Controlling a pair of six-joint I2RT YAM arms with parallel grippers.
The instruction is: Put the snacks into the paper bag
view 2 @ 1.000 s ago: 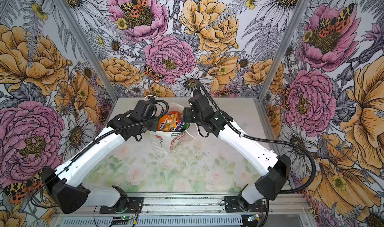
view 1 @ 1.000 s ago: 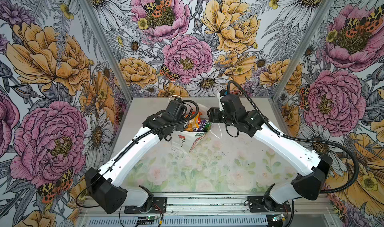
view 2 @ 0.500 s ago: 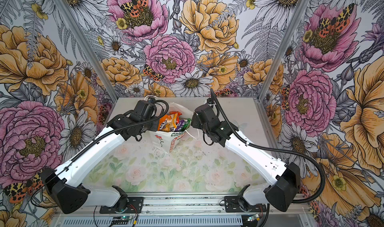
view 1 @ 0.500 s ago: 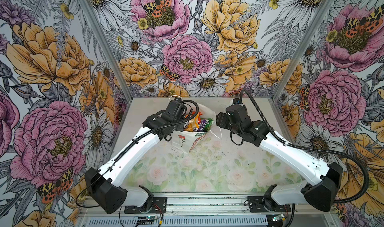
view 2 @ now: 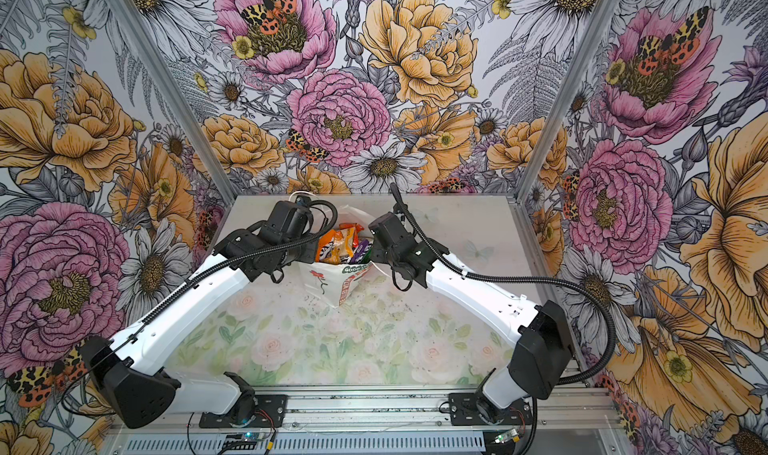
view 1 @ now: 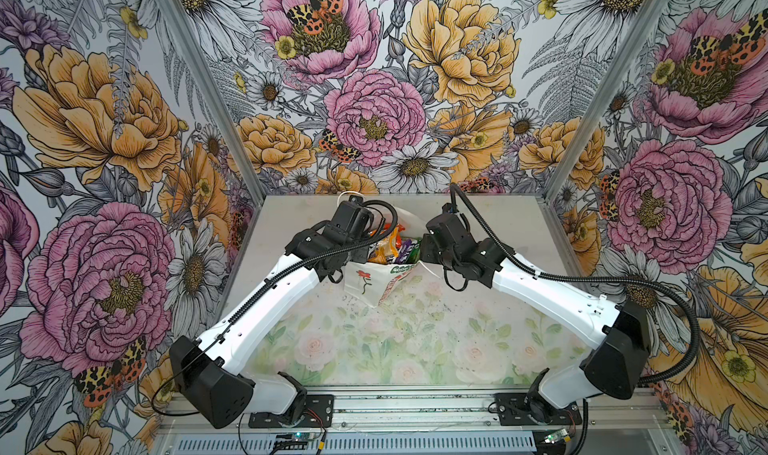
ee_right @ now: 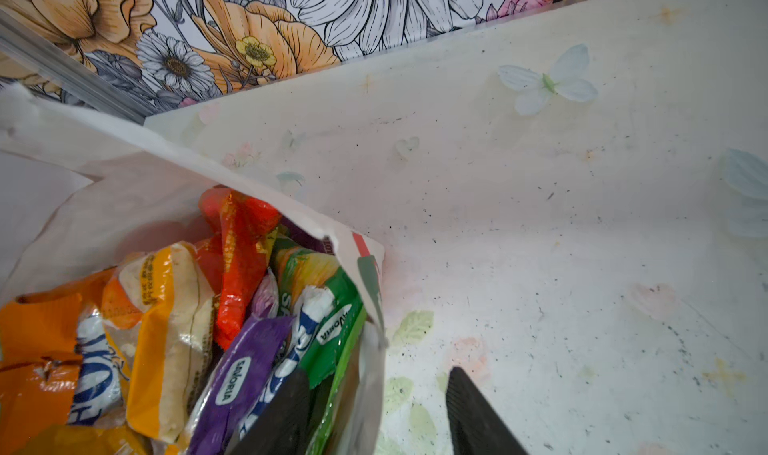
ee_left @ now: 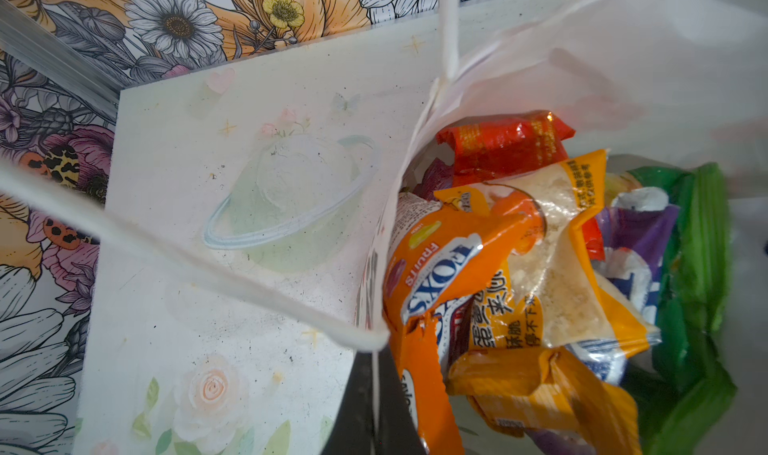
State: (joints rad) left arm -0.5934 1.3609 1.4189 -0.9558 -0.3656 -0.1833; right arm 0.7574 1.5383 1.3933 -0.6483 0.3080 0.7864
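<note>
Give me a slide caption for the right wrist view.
Right gripper open astride the rim of the paper bag, snacks packed inside.

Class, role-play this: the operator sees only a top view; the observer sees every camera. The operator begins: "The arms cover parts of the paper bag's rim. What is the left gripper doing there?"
Observer: In the left wrist view the left gripper is shut, pinching the rim of the small white paper gift bag.
Operator: And the other arm?
Observer: Its wrist view shows the right gripper open: one finger inside the bag above the crinkly plastic snack packets, the other outside the wall.
Operator: Any packet lettering readable?
Observer: Yes, a purple packet reads Savoria.
</note>
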